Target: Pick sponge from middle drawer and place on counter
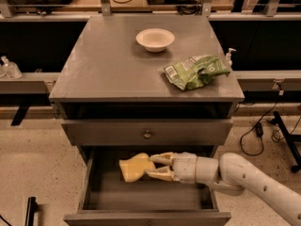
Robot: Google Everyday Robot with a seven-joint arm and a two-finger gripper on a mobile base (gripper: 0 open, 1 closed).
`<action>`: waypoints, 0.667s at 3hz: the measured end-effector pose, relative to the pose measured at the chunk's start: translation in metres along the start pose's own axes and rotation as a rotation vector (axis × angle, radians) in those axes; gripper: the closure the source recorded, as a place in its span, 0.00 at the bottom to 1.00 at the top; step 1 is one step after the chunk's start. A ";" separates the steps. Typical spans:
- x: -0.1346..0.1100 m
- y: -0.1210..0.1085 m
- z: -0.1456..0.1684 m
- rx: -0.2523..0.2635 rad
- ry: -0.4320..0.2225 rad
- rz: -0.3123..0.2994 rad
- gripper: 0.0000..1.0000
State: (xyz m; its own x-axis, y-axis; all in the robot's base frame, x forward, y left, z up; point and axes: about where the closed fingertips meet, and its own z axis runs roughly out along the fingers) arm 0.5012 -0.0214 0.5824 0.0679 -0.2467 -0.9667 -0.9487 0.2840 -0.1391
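Note:
The pale yellow sponge (133, 167) hangs inside the open middle drawer (146, 197), lifted above its flat floor. My gripper (151, 167) reaches in from the right on a white arm and is shut on the sponge's right end. The grey counter (110, 65) lies above, with nothing of the sponge on it.
A white round bowl (155, 39) stands at the back middle of the counter. A green and white snack bag (195, 71) lies at its right front. A closed drawer front with a small round knob (147, 135) sits just above the open drawer. Cables lie on the floor at the right.

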 end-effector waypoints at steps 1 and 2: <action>-0.055 0.011 -0.027 -0.041 0.020 -0.046 1.00; -0.104 0.004 -0.053 -0.060 0.082 -0.113 1.00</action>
State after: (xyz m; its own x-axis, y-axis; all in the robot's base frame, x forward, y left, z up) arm 0.4742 -0.0442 0.6939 0.1521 -0.3490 -0.9247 -0.9534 0.1947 -0.2303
